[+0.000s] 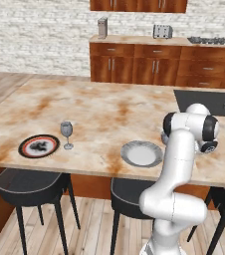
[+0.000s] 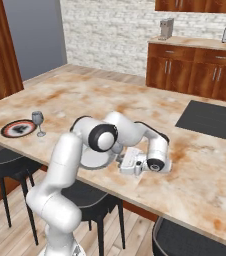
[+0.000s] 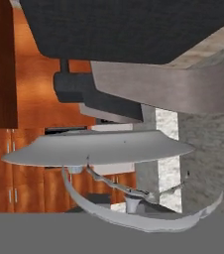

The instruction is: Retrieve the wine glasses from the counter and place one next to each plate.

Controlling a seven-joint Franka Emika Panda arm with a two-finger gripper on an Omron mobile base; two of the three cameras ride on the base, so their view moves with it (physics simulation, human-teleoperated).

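Observation:
One wine glass (image 1: 66, 133) stands upright on the counter (image 1: 99, 107), just right of the red-and-black plate (image 1: 39, 146); both appear again as the glass (image 2: 38, 122) and the plate (image 2: 18, 128). The pale plate (image 1: 142, 153) lies near the front edge, half hidden by my arm in the right base view (image 2: 90, 160). My gripper (image 2: 120, 164) lies low and level over the counter at that plate's right rim. Greyish curved parts of the pale plate's rim sit very close before the hand camera. My fingers are hidden, so their hold on it is unclear.
Dark stools (image 1: 30, 185) stand under the counter's front edge. A dark sink (image 2: 210, 120) with a faucet is set into the counter's right side. Wooden cabinets (image 1: 159, 62) with a toaster and a stove line the brick back wall.

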